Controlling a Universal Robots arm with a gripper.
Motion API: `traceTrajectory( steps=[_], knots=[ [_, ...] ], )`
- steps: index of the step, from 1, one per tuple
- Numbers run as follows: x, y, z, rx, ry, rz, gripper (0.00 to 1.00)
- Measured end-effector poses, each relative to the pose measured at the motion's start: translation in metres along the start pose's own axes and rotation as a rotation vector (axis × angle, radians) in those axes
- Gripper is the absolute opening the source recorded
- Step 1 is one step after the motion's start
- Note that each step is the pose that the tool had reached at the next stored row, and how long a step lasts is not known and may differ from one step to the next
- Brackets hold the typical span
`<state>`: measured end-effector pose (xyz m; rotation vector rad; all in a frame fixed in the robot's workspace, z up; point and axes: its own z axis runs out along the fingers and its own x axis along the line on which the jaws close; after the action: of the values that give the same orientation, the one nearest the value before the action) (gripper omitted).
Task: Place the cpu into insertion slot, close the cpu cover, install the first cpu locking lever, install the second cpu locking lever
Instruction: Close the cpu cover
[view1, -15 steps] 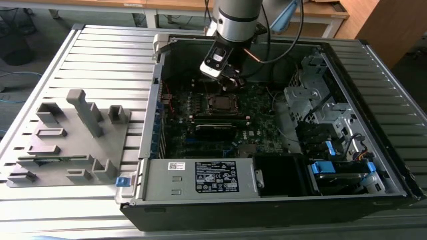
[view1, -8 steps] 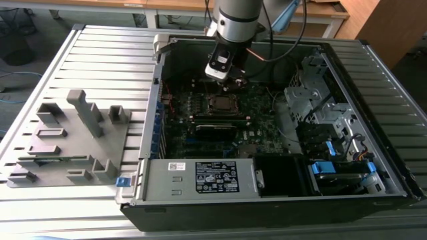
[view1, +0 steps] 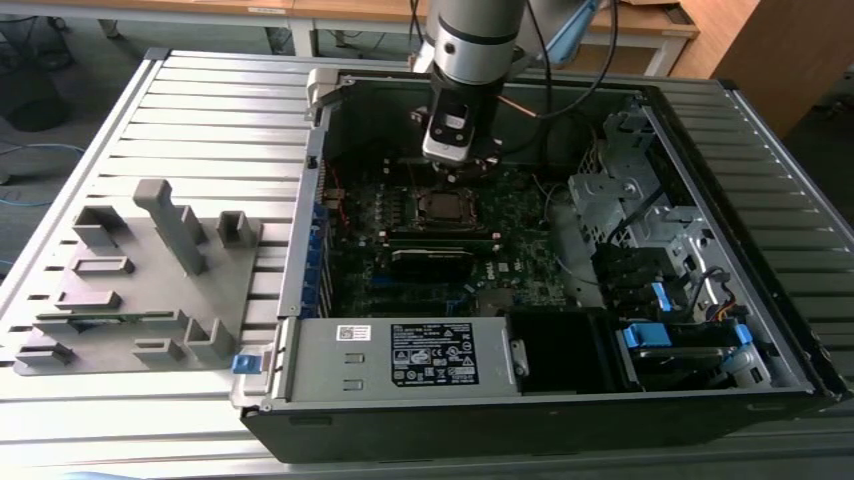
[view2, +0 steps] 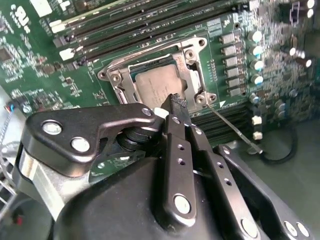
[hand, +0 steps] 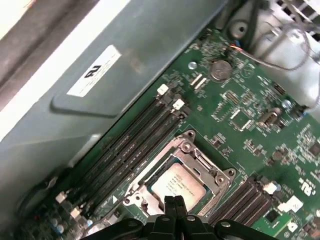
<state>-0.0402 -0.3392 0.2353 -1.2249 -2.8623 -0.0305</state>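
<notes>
The cpu (view2: 152, 82) (hand: 179, 184) lies flat in the insertion slot (view1: 445, 205) on the green motherboard. The silver cpu cover (view2: 192, 70) (hand: 200, 160) is down around it, its window framing the chip. A thin wire locking lever (view2: 235, 131) sticks out from one socket corner, angled away from the board. My gripper (view2: 175, 104) (hand: 174, 202) (view1: 454, 165) hangs just above the socket's edge, its black fingers pressed together with nothing visible between them.
Rows of memory slots (hand: 130, 145) (view2: 125, 30) run beside the socket. The open computer case holds a black card (view1: 430, 262), a power supply (view1: 400, 355) and metal drive bays (view1: 641, 200). A grey parts fixture (view1: 134, 280) stands on the table at the exterior view's left.
</notes>
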Motion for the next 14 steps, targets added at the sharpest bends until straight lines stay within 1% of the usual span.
traceTrajectory(
  steps=[14],
  knots=[
    [0.0, 0.0, 0.0002, 0.0085, 0.0018, -0.255, 0.1]
  ],
)
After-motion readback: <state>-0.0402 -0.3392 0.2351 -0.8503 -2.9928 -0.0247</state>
